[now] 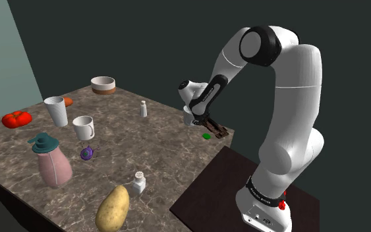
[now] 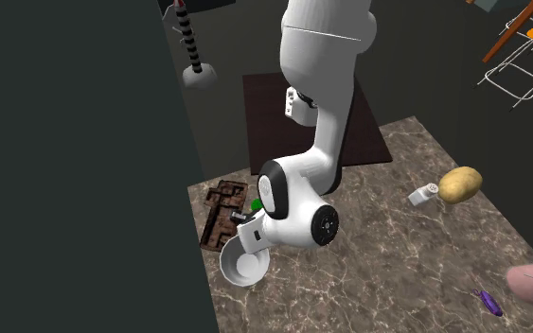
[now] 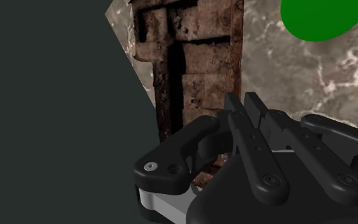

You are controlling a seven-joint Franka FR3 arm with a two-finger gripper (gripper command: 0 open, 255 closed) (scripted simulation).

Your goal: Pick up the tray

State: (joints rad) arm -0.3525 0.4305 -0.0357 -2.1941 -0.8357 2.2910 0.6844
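Observation:
The tray (image 1: pixel 215 129) is a small brown, rust-textured piece with raised ribs. It lies at the marble table's far edge, right against the dark wall, and it is also in the second exterior view (image 2: pixel 219 210). My gripper (image 1: pixel 203 122) reaches down onto it from the arm's side. In the wrist view the black fingers converge on the tray's (image 3: pixel 196 57) long rim, and my gripper (image 3: pixel 233 108) is shut on that rim. A small green object (image 3: pixel 323 16) rests on the table just beside the tray.
The dark wall (image 2: pixel 75 170) stands close along the tray. Further out on the table (image 1: pixel 151 142) are a bowl (image 1: pixel 103 84), two white cups (image 1: pixel 83 126), a tomato (image 1: pixel 16 118), two shakers (image 1: pixel 143 109), a pink jug (image 1: pixel 53 161) and a potato (image 1: pixel 113 208).

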